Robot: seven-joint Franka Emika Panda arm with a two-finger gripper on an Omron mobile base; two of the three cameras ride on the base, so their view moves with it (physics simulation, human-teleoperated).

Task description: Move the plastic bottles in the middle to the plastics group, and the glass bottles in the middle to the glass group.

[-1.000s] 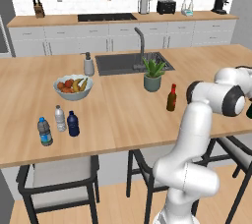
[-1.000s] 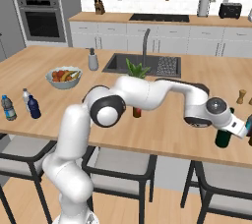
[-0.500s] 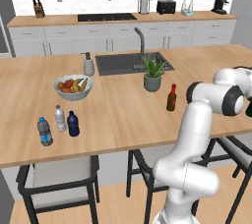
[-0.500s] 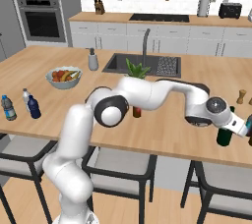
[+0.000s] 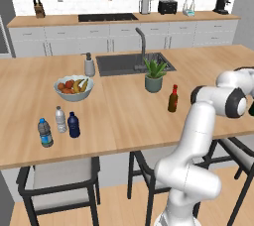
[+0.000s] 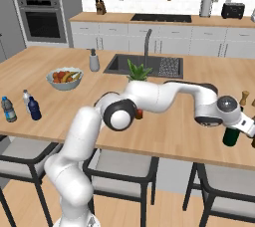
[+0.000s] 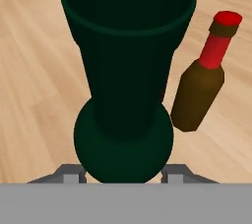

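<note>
Far right of the sink (image 6: 144,66), the hand (image 7: 123,174) is closed tight around the green bottle (image 6: 230,135) on the surface (image 6: 164,136). Best keep it upright and set it down gently, clear of the brown bottle (image 7: 202,85) beside it.

Both base views face the wooden island (image 5: 124,111) from behind; hand view hugs the green bottle (image 7: 128,70).

Dark green bottle (image 7: 125,70) dominates centre, seen along its length, round end farthest from the camera sitting between the two grey finger tips (image 7: 69,174), which press its sides. To its right, apart from it, a smaller amber-brown bottle (image 7: 199,93) with red neck and cap, leaning in this view. Light wood counter (image 7: 34,61) behind both.
</note>
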